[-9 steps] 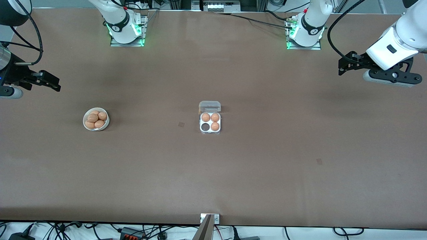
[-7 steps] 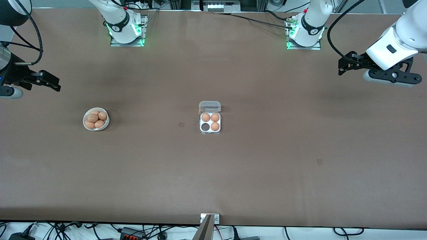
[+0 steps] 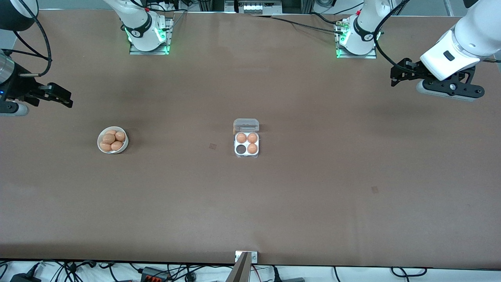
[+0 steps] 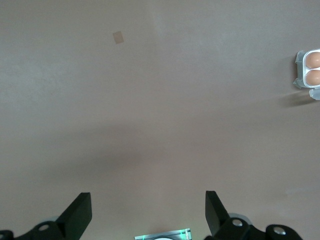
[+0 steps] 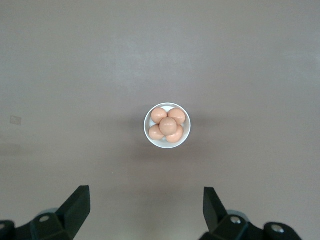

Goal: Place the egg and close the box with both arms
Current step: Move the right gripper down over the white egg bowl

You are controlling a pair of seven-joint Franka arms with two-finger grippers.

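Box (image 3: pixel 246 143) sits near the middle of the table (image 3: pixel 313 203), the thing nearest the front camera. Lid (image 3: pixel 246 125) is hinged open and stands at the edge of the tray farther from the camera. Three of the four cells hold an egg; the fourth cell (image 3: pixel 240 149), the near one toward the right arm's end, is vacant and dark. In the left wrist view only one edge of the box (image 4: pixel 309 69) shows, with two eggs visible. Box unchanged from the earlier frames.

Bowl (image 3: pixel 112 140), white and round, stands about as far from the camera as the box and well apart from it, toward the right arm's end of the table. It holds a heap of tan-orange eggs (image 3: pixel 111 140); the right wrist view counts five (image 5: pixel 167 125), one riding on top of the others. The egg to be placed is among these, not yet picked. Bowl and contents unchanged.

Right gripper (image 3: pixel 58 95) hangs in the air over bare table at the right arm's end, farther up the table than the bowl. Fingers (image 5: pixel 77 202) spread wide, holding nothing. Compared with the earlier frames it has shifted only slightly.

Left gripper (image 3: pixel 399 73) hangs over bare table at the left arm's end. Fingers (image 4: pixel 80 212) likewise spread wide, nothing between them. Change noted: this arm has moved since the earlier frames, the gripper now a little toward the middle of the table and closer to the bases' edge.
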